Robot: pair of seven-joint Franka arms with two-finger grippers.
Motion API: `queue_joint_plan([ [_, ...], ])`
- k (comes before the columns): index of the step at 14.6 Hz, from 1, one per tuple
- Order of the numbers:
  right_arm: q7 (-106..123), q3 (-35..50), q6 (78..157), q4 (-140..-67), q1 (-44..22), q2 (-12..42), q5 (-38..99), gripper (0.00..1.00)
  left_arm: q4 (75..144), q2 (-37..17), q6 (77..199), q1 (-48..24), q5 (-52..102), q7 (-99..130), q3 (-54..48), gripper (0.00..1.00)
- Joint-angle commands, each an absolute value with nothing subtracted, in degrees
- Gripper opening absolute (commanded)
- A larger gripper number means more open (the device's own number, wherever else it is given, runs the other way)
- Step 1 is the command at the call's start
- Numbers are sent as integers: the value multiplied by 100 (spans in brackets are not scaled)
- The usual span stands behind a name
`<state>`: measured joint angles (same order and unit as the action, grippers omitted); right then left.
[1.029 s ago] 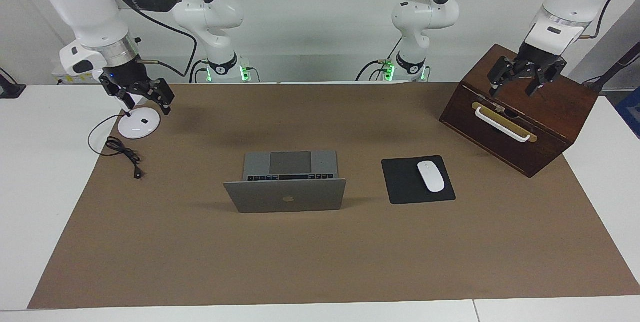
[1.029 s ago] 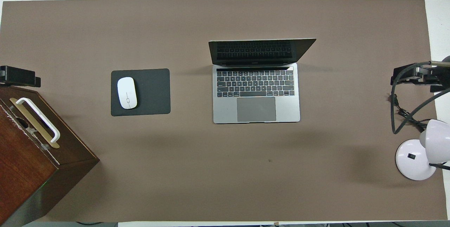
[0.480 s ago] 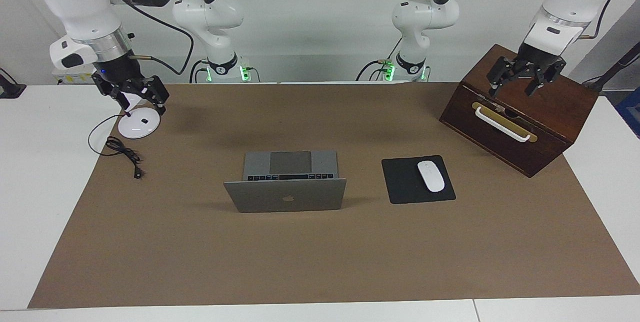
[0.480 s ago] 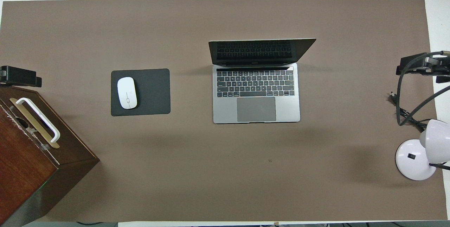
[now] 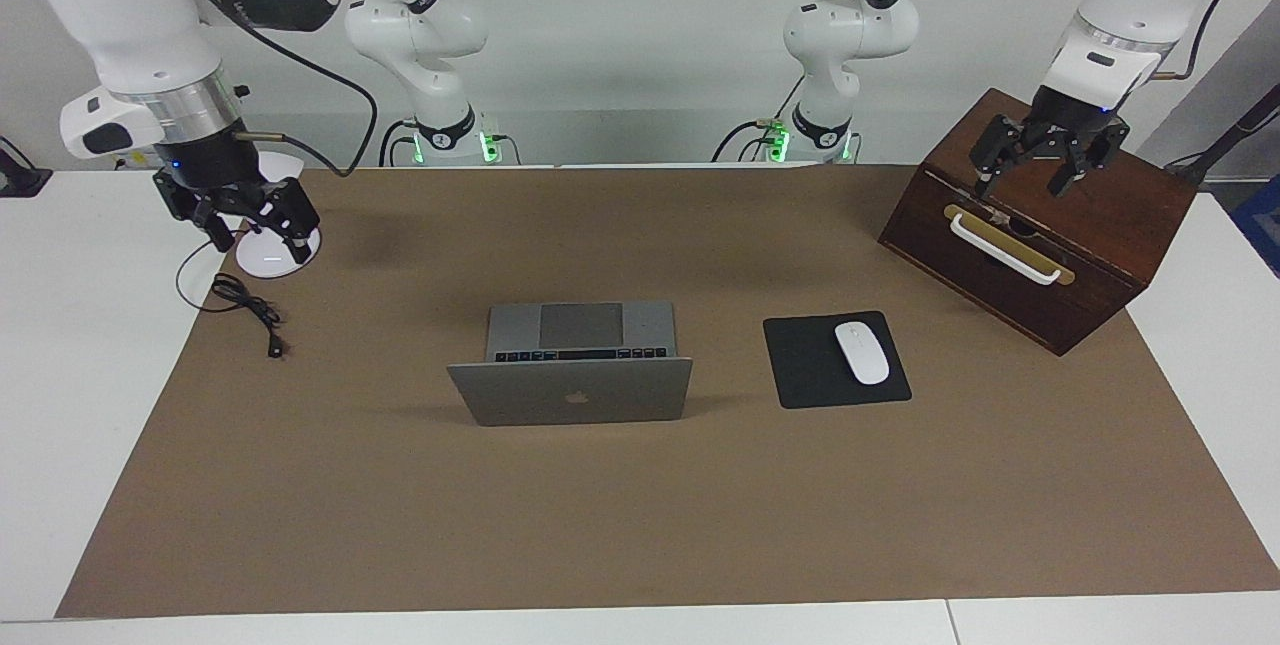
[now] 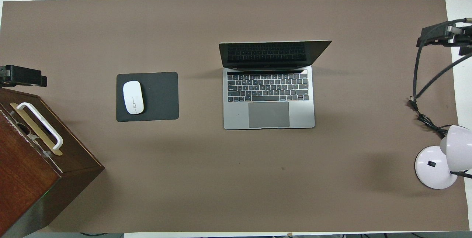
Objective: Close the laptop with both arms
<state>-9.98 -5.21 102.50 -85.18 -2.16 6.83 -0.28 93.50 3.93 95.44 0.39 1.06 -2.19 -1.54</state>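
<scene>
Brown mat [image 6: 236,193] covering white table [image 5: 60,325]. Black mouse pad [image 6: 158,97] on mat's left part; white mouse [image 6: 133,97] resting on it. Dark wooden drawer box [image 5: 1080,225] with white handle [image 5: 1003,247] at left arm's end. White desk lamp [image 6: 438,162] and black cable [image 5: 245,305] at right arm's end.

laptop [image 5: 570,390]: 1 | mouse [image 5: 862,352]: 1 | mouse pad [image 5: 800,365]: 1 | wooden box [image 5: 1040,225]: 1 | lamp [image 6: 438,160]: 1 | arms [image 5: 140,35]: 2
</scene>
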Motion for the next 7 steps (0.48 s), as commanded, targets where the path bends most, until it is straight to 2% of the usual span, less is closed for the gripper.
queue_joint_plan([
  [1,-1028,-563,10283,-7623,-255,1404,62,100,9413,404,9703,-9,0,-237,-123,100],
  [4,-1028,-563,10773,-6971,-369,2002,53,99,9448,413,9703,0,9,-167,-132,100],
  [5,-1037,-528,11123,-6909,-413,2161,44,97,9474,422,9712,17,9,-167,-123,88],
  [6,-1037,-510,11371,-6821,-474,2327,35,94,9483,422,9729,35,9,-176,-132,66],
  [7,-1046,-510,11564,-6699,-536,2538,9,91,9475,422,9721,44,9,-184,-123,37],
])
